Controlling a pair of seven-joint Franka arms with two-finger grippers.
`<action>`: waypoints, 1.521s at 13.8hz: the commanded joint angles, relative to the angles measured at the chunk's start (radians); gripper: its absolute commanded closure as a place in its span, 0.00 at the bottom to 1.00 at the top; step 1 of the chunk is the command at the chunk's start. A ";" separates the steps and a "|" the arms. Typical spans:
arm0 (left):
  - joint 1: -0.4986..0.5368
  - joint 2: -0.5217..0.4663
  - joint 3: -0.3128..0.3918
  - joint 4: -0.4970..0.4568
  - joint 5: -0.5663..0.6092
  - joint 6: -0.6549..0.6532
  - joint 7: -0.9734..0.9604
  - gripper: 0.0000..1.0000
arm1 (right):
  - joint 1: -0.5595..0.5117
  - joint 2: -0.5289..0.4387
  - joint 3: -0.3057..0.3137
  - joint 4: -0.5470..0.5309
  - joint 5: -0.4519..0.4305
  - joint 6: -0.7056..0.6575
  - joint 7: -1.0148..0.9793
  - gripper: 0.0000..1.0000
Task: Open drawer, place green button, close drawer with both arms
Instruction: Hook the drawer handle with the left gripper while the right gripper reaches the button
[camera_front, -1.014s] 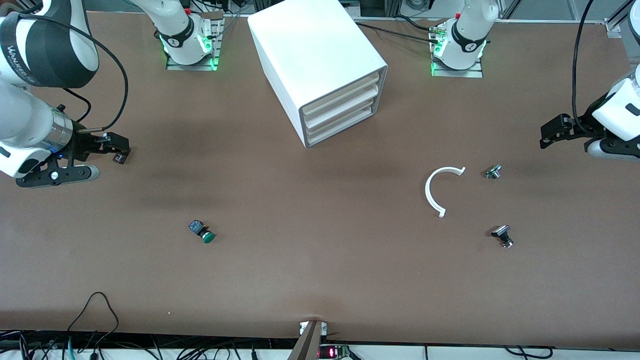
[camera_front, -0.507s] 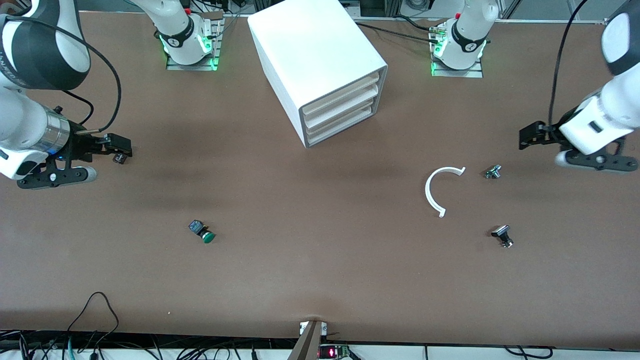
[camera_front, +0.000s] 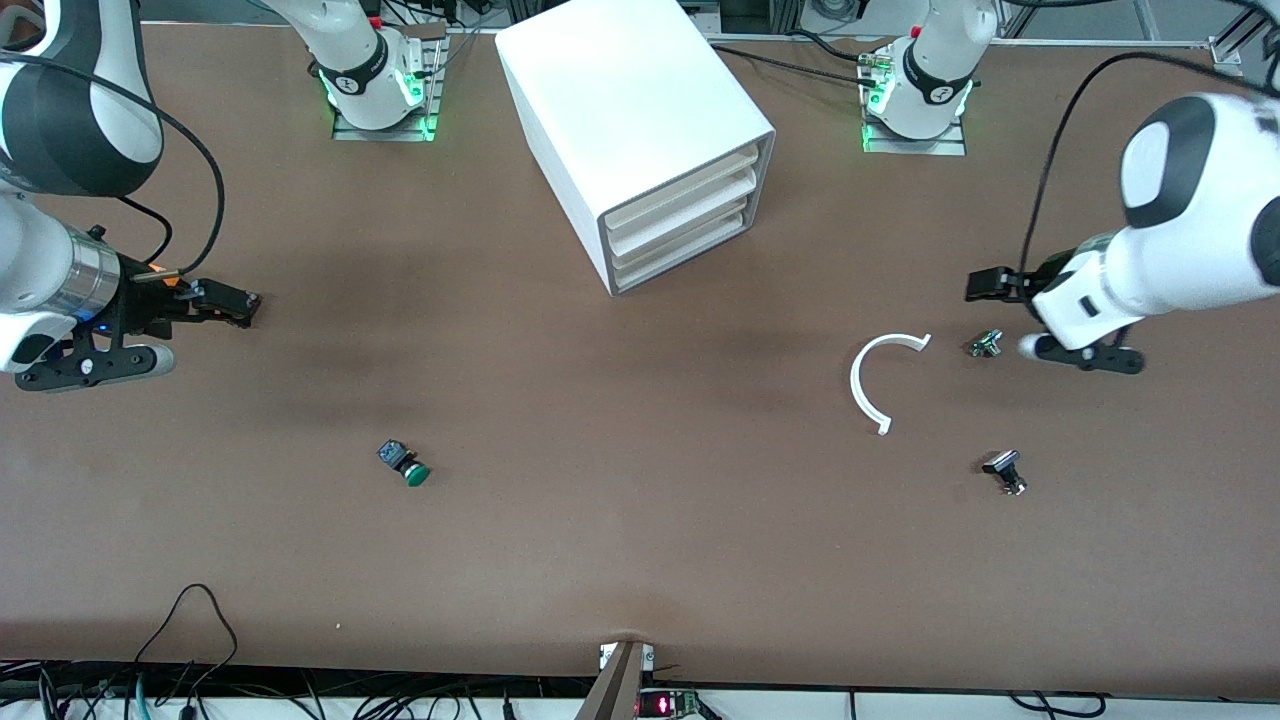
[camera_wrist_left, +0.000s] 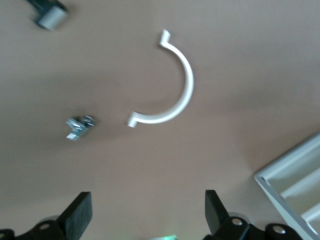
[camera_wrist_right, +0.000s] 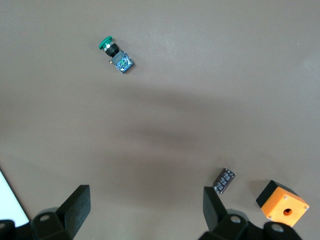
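Drawers are all shut in the white cabinet (camera_front: 640, 130), which stands between the two arm bases; the drawer (camera_front: 685, 255) I care about is the lowest of the three, its flat front flush with the others. I see the button (camera_front: 404, 463) lying on its side on the bare table (camera_front: 600, 520), nearer the front camera than the cabinet and toward the right arm's end, green cap pointing toward the camera.

My right gripper (camera_wrist_right: 145, 210) hangs over the table at the right arm's end with its fingers spread wide and nothing between them. Its wrist view shows the button, plus a small dark cylinder (camera_wrist_right: 224, 180) just beside an orange cube (camera_wrist_right: 282, 201).

My left gripper (camera_wrist_left: 147, 217) is over the table at the left arm's end, fingers likewise apart and empty. Near it lie a white half-ring (camera_front: 875, 378) and a small silver part (camera_front: 986, 344); a black-and-silver knob (camera_front: 1006, 471) sits nearer the camera.
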 joint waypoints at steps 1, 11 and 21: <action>-0.007 0.020 0.002 -0.090 -0.149 0.000 0.014 0.01 | 0.008 0.035 0.008 0.006 0.014 0.070 -0.016 0.00; -0.076 0.149 -0.010 -0.292 -0.601 0.090 0.347 0.01 | 0.075 0.273 0.016 0.004 0.053 0.280 -0.139 0.00; -0.248 0.314 -0.036 -0.386 -1.053 0.162 0.676 0.03 | 0.081 0.428 0.018 -0.006 0.055 0.470 -0.528 0.00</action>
